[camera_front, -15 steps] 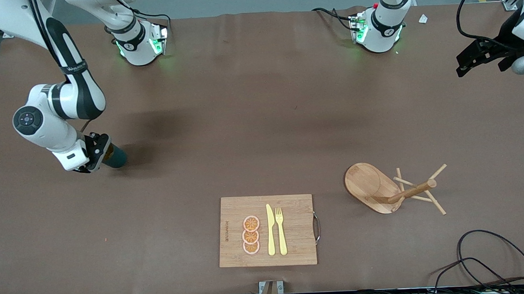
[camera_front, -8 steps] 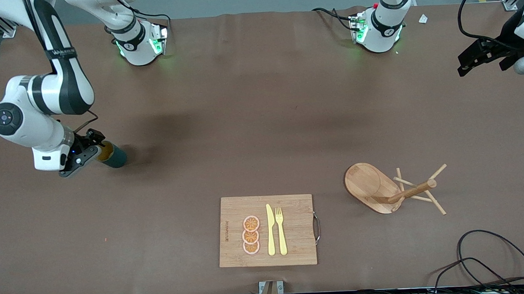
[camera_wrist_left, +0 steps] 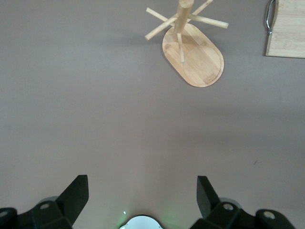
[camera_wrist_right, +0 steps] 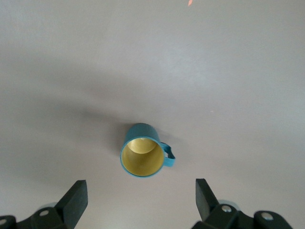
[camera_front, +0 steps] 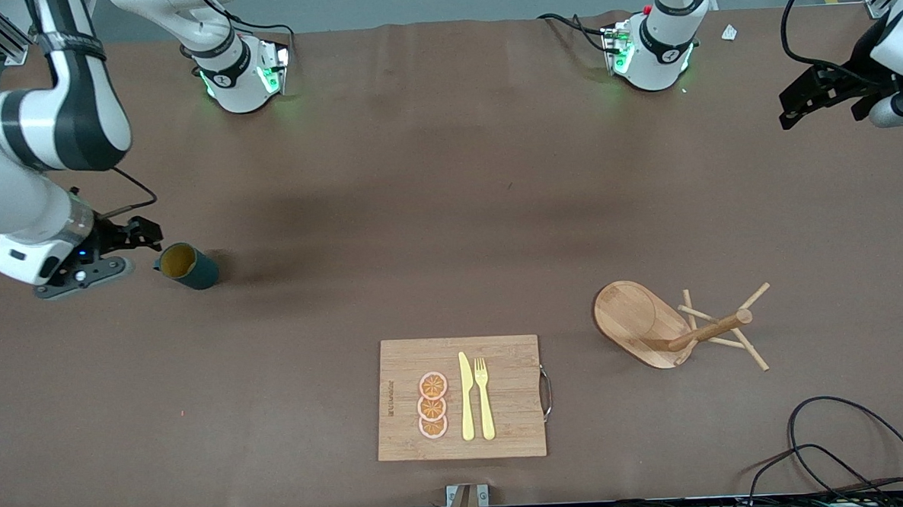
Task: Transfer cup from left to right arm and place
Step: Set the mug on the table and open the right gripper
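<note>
Teal cup (camera_front: pixel 186 266) stands upright on the tabletop (camera_front: pixel 450 231) at the right arm's end, free. A second ago the right gripper (camera_front: pixel 127 236) was around it; now it has risen well above it, spread wide. The left gripper (camera_front: pixel 811 101) waits far away.

Left wrist view: spread fingers (camera_wrist_left: pixel 76 195), no cup.

Right wrist view: cup (camera_wrist_right: pixel 141 157) between spread fingers (camera_wrist_right: pixel 75 196), untouched.

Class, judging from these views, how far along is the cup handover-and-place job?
Done: the cup stands upright on the table at the right arm's end, free of any grip. In hand: nothing; the right gripper is open high above it, the left gripper open, waiting at its own end. Left: apparently nothing.
</note>
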Robot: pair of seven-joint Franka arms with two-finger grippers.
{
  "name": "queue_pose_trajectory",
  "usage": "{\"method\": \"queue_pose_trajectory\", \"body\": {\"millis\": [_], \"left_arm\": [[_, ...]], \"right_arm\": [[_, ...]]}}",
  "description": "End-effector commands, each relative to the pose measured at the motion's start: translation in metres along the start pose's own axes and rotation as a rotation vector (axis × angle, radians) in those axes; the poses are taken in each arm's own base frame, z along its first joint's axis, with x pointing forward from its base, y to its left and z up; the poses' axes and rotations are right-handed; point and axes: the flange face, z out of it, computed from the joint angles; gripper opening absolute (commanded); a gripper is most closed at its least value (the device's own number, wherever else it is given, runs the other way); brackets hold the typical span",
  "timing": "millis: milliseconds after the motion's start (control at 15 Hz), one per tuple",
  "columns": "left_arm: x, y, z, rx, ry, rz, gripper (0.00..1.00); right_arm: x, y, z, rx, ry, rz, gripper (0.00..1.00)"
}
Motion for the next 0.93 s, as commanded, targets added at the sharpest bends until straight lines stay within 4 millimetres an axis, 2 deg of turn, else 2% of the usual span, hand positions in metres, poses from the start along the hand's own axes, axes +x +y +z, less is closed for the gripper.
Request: {"method": "queue_pose_trajectory", "body": {"millis": [0,200,333,467,667,867], "left_arm": [[-0.009,0.003,-0.005,-0.002,-0.002,0.01,1.0],[-0.01,0.0,-0.004,-0.002,-0.018,0.004,1.0],[-0.008,0.003,-0.004,-0.004,-0.013,0.004,1.0],[-0.007,0.003,-0.003,-0.015,-0.009,0.002,1.0],[-0.005,0.006,-0.003,-0.019,0.005,0.007,1.0],[-0.006,0.011,-0.003,-0.018,0.007,0.022,1.0]], "right_arm": [[-0.002,0.016,-0.037,0.01,0.006,0.131,1.0],[-0.006,0.022,-0.077,0.014,-0.013,0.279,1.0],[-0.01,0.027,-0.1,0.018,-0.01,0.308,1.0],[-0.018,0.045,-0.121,0.027,0.012,0.343,1.0],[-0.014,0.053,-0.135,0.022,0.042,0.35,1.0],[-0.014,0.052,-0.137,0.025,0.033,0.348,1.0]]}}
